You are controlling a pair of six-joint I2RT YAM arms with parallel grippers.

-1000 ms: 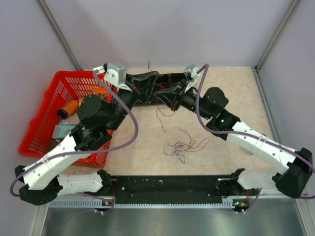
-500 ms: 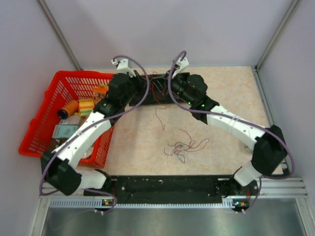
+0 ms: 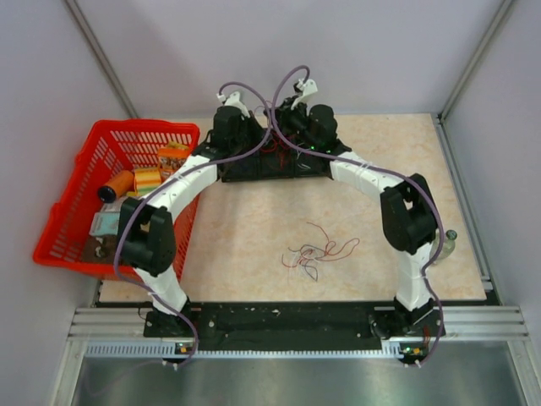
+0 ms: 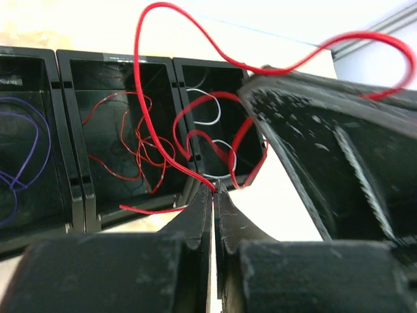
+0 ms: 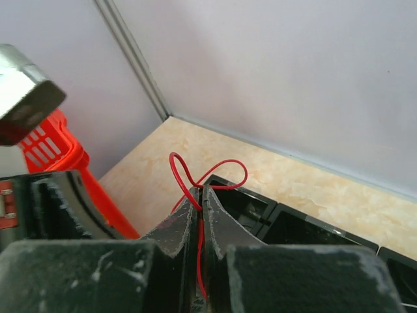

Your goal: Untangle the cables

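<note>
Pinching a red cable [image 4: 136,72], left claw [image 4: 214,195] and right claw [image 5: 199,195] hover over tray [image 3: 254,173]

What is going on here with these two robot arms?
Both arms reach over the black divided tray at the far side. The left tool and right tool are each shut on a thin red cable. Purple, red and white wires lie in its compartments, while a tangle lies loose on the table.

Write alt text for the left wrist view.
The left gripper is shut on a thin red cable that loops up and off to the right. Behind it, a black divided tray holds purple wire in its left compartment, red wires in the middle, and red and white wires in the right.
</note>
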